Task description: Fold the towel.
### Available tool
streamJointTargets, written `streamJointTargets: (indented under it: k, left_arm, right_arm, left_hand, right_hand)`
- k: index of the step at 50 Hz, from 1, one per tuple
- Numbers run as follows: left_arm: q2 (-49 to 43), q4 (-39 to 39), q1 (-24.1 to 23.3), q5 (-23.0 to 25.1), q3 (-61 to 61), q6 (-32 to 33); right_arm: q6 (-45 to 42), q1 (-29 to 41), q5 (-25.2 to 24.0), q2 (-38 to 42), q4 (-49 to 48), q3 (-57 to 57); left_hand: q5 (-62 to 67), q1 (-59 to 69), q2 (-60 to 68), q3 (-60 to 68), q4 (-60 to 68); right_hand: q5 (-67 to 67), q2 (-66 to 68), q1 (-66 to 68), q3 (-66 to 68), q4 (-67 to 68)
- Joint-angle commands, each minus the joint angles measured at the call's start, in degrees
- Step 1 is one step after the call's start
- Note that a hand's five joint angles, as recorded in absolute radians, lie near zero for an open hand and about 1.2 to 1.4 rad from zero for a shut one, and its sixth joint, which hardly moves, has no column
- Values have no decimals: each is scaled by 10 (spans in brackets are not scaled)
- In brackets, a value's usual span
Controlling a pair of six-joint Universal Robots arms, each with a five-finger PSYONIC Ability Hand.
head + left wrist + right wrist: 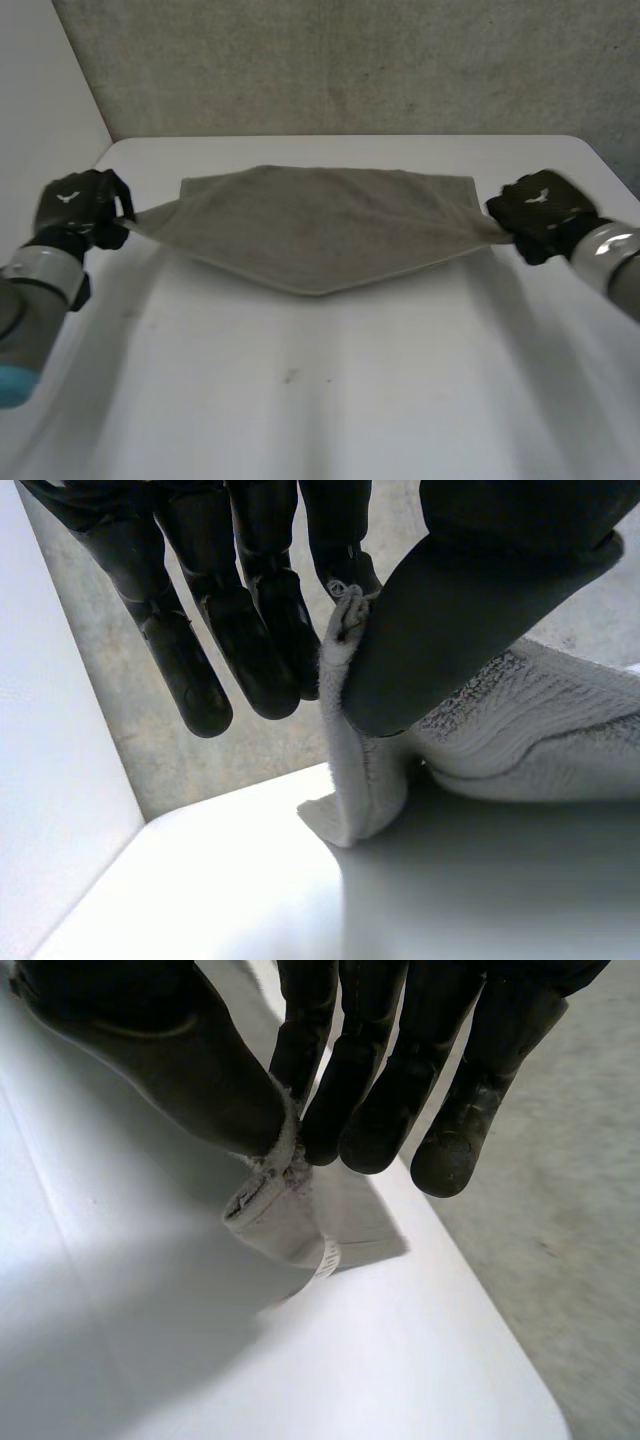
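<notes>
In the head view the backs of my robot hands cover the pinches, so I read them at the wrists. My left robot hand (80,205) grips one end corner of the grey towel (320,225). Its thumb presses the bunched cloth against a finger, the other fingers hang straight beside it, and the corner's tip pokes out of the grip. My right robot hand (540,205) pinches the opposite corner between thumb and fingers, with a small white tag (328,1257) just below. The towel stretches between both hands over the white bench (350,400), its near edge dipping to a point midway. I cannot tell whether that point touches the bench.
</notes>
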Motion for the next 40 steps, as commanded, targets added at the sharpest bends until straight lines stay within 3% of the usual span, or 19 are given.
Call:
streamJointTargets:
  k: [1, 2, 5, 9, 11, 15, 18, 20, 26, 35, 40]
  left_arm:
    - [232, -133, 49, 99, -82, 21]
    - [232, -133, 49, 100, -82, 21]
    - [287, -173, 83, 164, -99, 20]
    - [283, -172, 86, 176, -101, 20]
    - [266, -171, 84, 174, -99, 22]
    - [160, -147, 68, 147, -70, 22]
    - [135, -141, 60, 143, -60, 22]
    - [98, -131, 50, 136, -44, 22]
    - [-52, -111, 6, 67, 52, 25]
    - [-157, -108, -8, 23, 140, 25]
    - [-207, -103, -13, -8, 195, 25]
  right_arm:
    - [-13, -105, -16, -202, 217, 20]
    - [-13, -106, -16, -202, 217, 20]
    - [-50, -143, -33, -217, 251, 18]
    - [-80, -149, -47, -206, 246, 22]
    - [-83, -145, -47, -139, 238, 14]
    - [-82, -135, -41, -71, 213, -4]
    - [-81, -127, -34, -48, 200, -14]
    - [-72, -98, -10, 10, 166, -42]
    - [-47, -74, 5, 82, 122, -84]
    - [-25, -26, 14, 192, 26, -166]
    - [-23, -5, 57, 255, 6, -230]
  left_hand:
    - [108, 113, 102, 102, 101]
    - [108, 113, 102, 102, 101]
    - [108, 113, 102, 102, 101]
    - [108, 113, 102, 102, 101]
    - [108, 113, 102, 102, 101]
    - [108, 113, 102, 102, 101]
    - [108, 113, 102, 102, 101]
    - [108, 113, 102, 102, 101]
    - [108, 113, 102, 102, 101]
    - [108, 113, 102, 102, 101]
    - [108, 113, 102, 102, 101]
  right_hand:
    - [28, 36, 34, 36, 30]
    - [28, 36, 34, 36, 30]
    - [28, 36, 34, 36, 30]
    - [28, 36, 34, 36, 30]
    - [28, 36, 34, 36, 30]
    - [28, 36, 34, 36, 30]
    - [28, 36, 34, 36, 30]
    - [28, 36, 34, 36, 30]
    - [28, 36, 34, 36, 30]
    - [28, 36, 34, 36, 30]
    - [28, 36, 34, 36, 30]
